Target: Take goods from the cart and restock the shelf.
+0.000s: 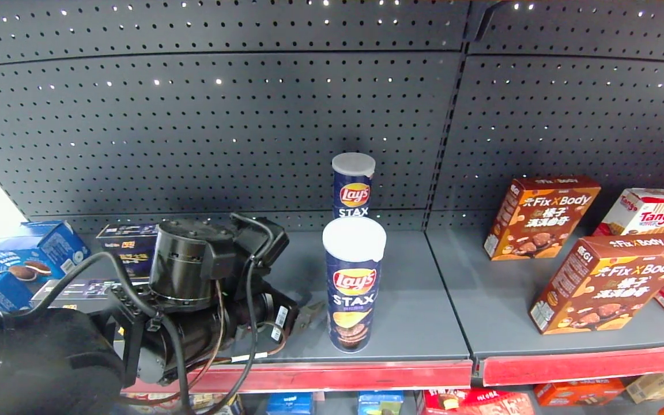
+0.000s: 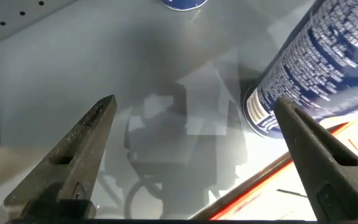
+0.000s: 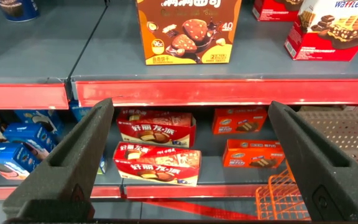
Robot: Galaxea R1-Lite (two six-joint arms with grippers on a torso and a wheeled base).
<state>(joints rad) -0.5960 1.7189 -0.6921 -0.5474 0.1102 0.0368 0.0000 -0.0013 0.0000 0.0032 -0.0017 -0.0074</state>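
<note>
Grey shelf [image 1: 412, 323], pegboard [image 1: 193, 115] behind. Front can [image 1: 354, 291] upright at frame centre, near the red edge. Rear can [image 1: 353, 184] upright, behind it. Left tool [image 2: 194, 104] at lower left, fingers apart, just beside front can. Right tool [image 3: 191, 107] apart, holding nothing. Brown boxes [image 1: 608, 282] at right.

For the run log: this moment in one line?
left gripper: open, empty, beside front chip can | right gripper: open, empty | rear can upright on shelf
</note>
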